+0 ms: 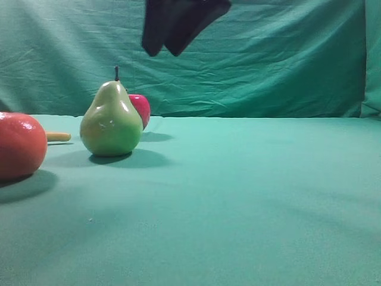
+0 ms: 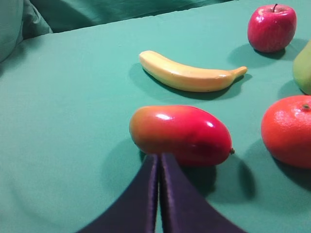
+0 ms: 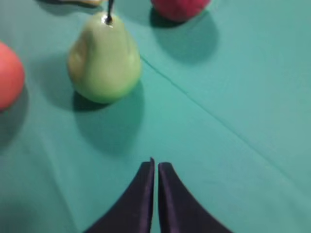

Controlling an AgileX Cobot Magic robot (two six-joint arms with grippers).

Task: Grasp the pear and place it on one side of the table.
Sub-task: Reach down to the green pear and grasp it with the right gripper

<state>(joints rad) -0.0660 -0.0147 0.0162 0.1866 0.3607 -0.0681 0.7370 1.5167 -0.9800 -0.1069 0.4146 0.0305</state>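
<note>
While your right tool point(image 3: 156, 167) hangs empty with its jaws almost touching, the pear point(image 3: 104, 60) stands upright on the worktop point(image 3: 233, 145) at its eleven o'clock, stem up; open wide before reaching.

Staged test setup, green backdrop point(image 1: 268, 59) (wrinkled cloth)

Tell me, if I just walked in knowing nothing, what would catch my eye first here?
Probably the pear, glossy yellow-green and standing upright on the teal table, with a red apple peeking out behind it. At the left edge sits a large orange-red round fruit. Above, the dark right gripper hangs in the air, touching nothing.
</note>
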